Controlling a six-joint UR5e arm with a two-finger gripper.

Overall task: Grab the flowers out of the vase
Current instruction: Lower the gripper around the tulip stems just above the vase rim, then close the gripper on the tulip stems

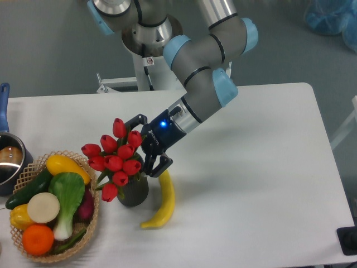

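One claw (146, 146), and I'm holding it spread wide right against the flowers (116, 157), gripping nothing yet. The tulip bunch is standing in the vase (134, 190) on the bench (251, 184), fanning out to the vase's left and above its rim. My claw is sitting on the opposite side, just above the vase's right edge, so the stems are lying straight ahead between my fingers.

Glossy plastic-looking flowers (116, 157), matt dark vase (134, 191), woven wicker basket (93, 215)
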